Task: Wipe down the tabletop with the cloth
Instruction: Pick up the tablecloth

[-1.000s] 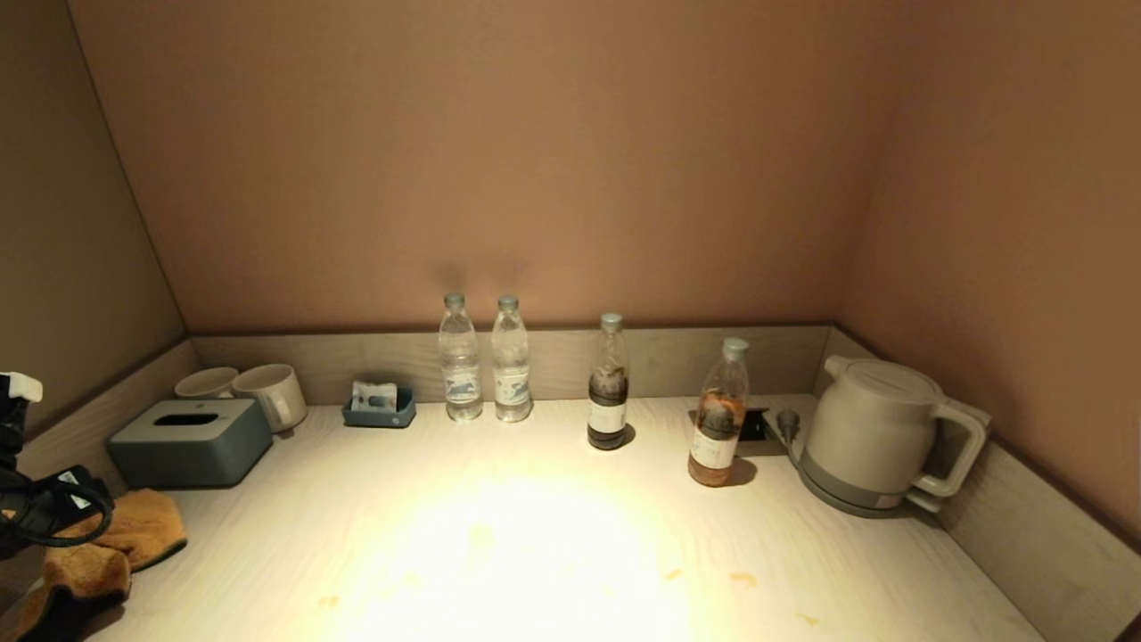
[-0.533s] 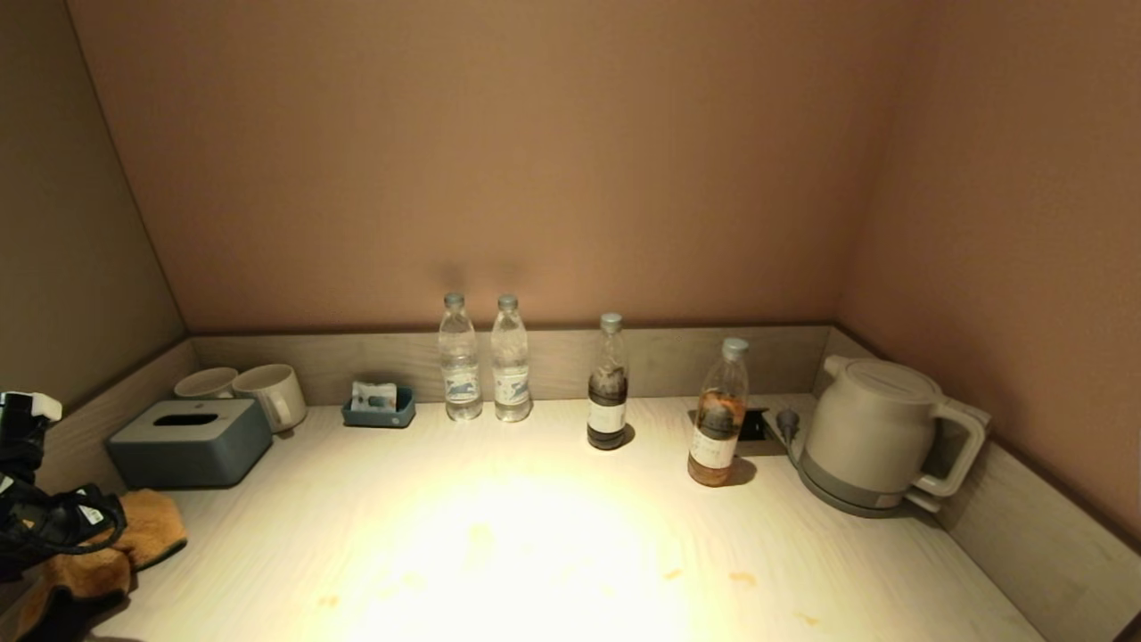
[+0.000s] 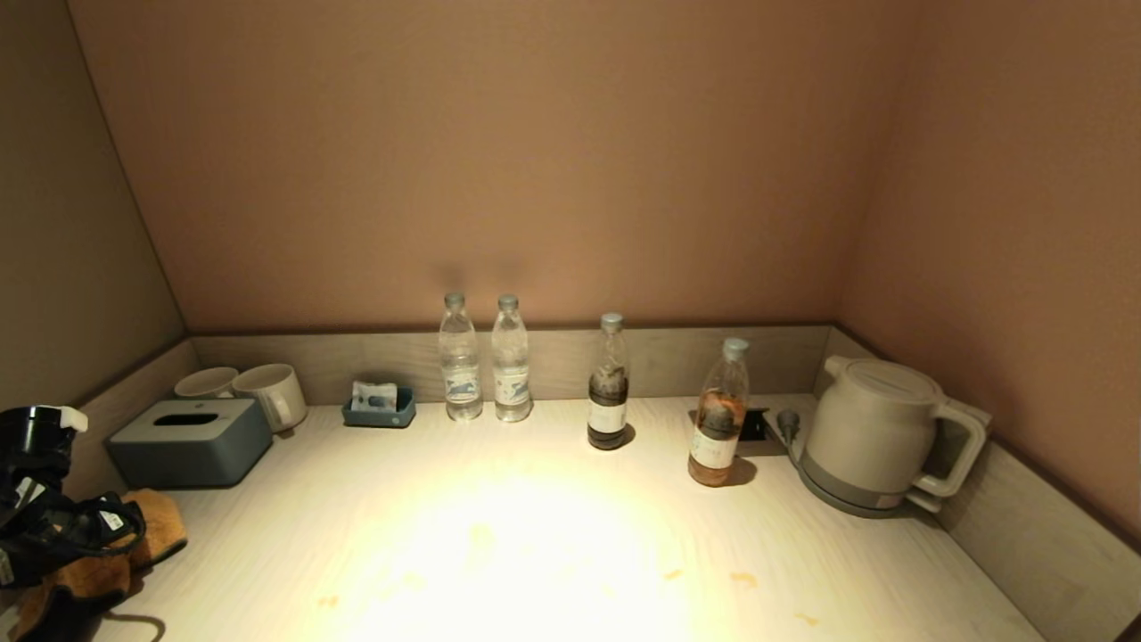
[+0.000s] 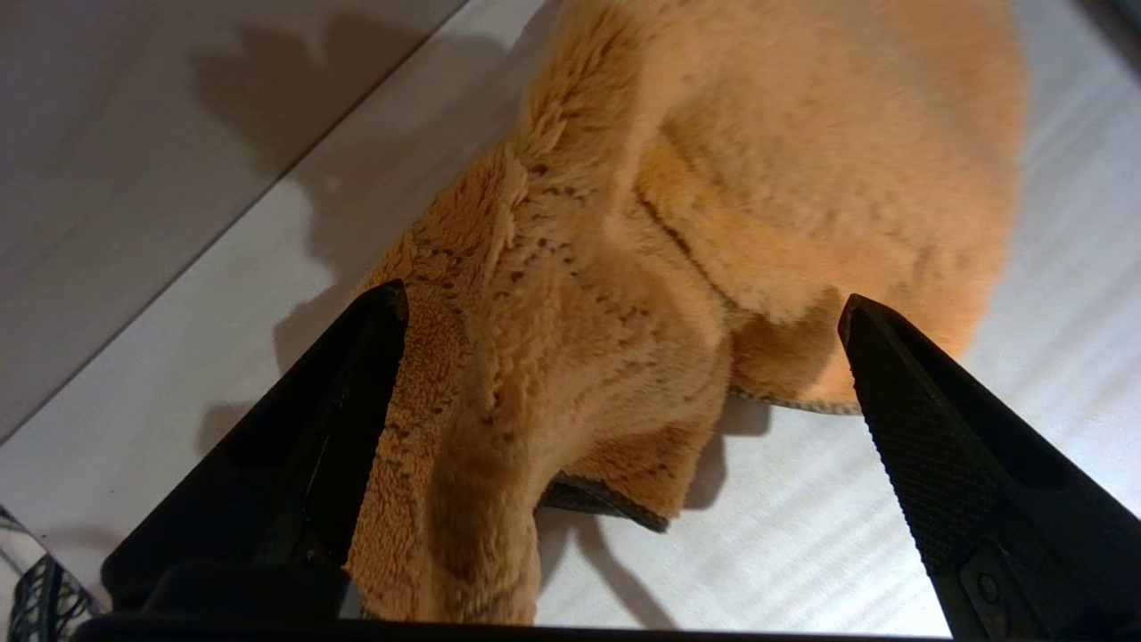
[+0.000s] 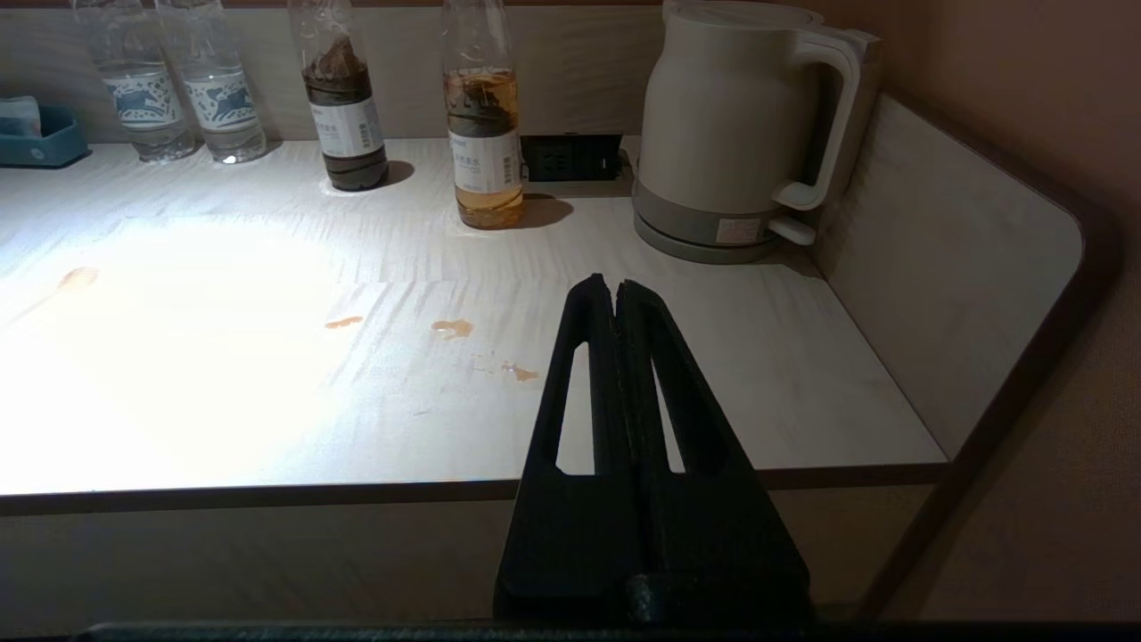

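Stained tabletop (image 3: pixel 535 535); brownish-pink walls (image 3: pixel 499 160); grey rim (image 3: pixel 660 357).

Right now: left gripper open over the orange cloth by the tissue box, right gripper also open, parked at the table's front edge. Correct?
Not quite. The right gripper is shut, fingers pressed together, as the right wrist view shows. The rest holds: the left gripper is open over the cloth by the tissue box.
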Motion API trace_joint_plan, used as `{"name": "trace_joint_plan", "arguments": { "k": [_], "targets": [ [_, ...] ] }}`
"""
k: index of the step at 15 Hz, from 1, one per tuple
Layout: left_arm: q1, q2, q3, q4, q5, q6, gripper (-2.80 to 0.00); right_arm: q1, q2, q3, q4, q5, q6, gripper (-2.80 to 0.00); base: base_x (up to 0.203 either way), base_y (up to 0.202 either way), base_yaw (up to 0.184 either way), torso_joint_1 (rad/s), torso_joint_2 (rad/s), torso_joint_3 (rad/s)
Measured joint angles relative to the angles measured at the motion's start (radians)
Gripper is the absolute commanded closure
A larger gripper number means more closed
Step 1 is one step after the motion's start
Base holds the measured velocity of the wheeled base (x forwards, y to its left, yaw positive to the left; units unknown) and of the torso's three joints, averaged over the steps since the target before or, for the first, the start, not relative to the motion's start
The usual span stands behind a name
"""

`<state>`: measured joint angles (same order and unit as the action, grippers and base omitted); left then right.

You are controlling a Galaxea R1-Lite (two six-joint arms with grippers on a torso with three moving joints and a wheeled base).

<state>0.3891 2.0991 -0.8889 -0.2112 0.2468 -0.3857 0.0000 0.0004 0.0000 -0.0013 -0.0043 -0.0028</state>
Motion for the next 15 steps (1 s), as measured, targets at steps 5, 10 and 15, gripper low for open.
{"name": "trace_joint_plan", "arguments": {
  "k": [5, 10, 15],
  "targets": [
    [0.0, 0.05, -0.026, -0.006, 0.001, 0.0, -2.8, 0.0, 0.0, 0.0, 0.0, 0.0, 0.0, 0.0, 0.0, 0.0, 0.0, 0.0, 0.0, 0.0],
    [0.001, 0.083, -0.034, -0.015, 0.0, -0.001, 0.0, 0.0, 0.0, 0.0, 0.0, 0.0, 0.0, 0.0, 0.0, 0.0, 0.0, 0.0, 0.0, 0.0],
    [0.0, 0.065, -0.029, -0.014, -0.002, -0.002, 0.0, 0.0, -0.001, 0.0, 0.0, 0.0, 0.0, 0.0, 0.0, 0.0, 0.0, 0.0, 0.0, 0.0]
  ]
}}
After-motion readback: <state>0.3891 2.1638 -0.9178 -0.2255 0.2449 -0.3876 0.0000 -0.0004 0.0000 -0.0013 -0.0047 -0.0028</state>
